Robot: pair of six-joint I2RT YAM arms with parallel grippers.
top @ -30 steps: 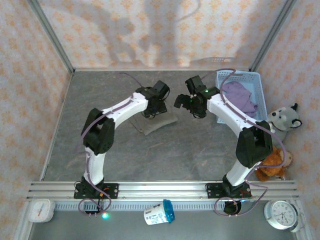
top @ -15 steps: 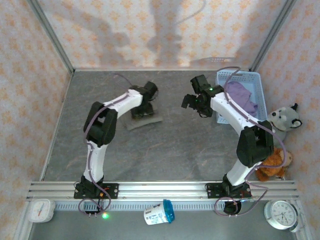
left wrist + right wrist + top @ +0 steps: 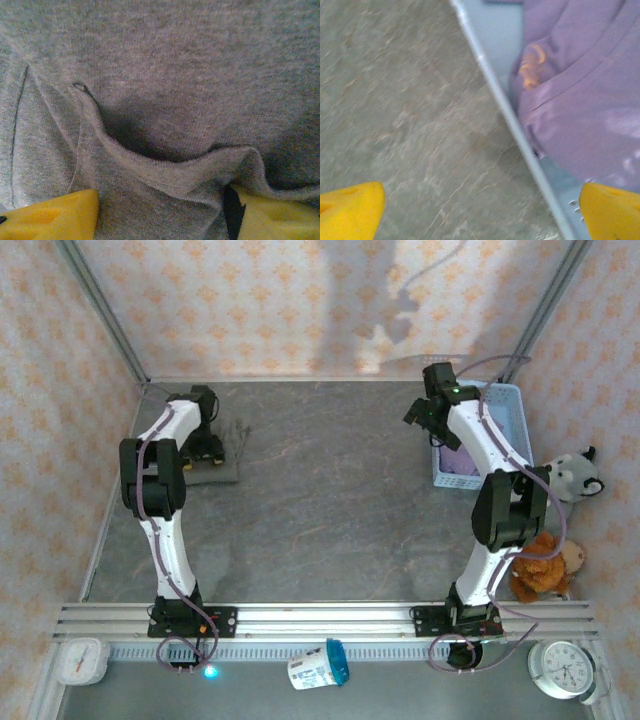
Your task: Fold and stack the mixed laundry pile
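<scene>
The olive-grey garment (image 3: 225,468) lies bunched at the table's far left, near the left wall. My left gripper (image 3: 205,447) is down on it. In the left wrist view the grey cloth (image 3: 175,75) spreads across the frame, and a raised fold of it sits between the yellow fingertips of that gripper (image 3: 160,215). The lavender T-shirt (image 3: 458,455) (image 3: 580,100) lies in the light blue basket (image 3: 505,400). My right gripper (image 3: 430,422) (image 3: 480,210) hangs open above the basket's left rim (image 3: 520,135), holding nothing.
A grey wolf toy (image 3: 570,478) and a brown teddy (image 3: 545,570) sit by the right wall. A cup (image 3: 320,665) and two clocks (image 3: 565,668) lie in front of the rail. Patterned walls close in the back and sides.
My left arm swung from the table's middle to the far left, dragging the olive-grey garment with it. My right arm swung back and right to the basket's rim.
</scene>
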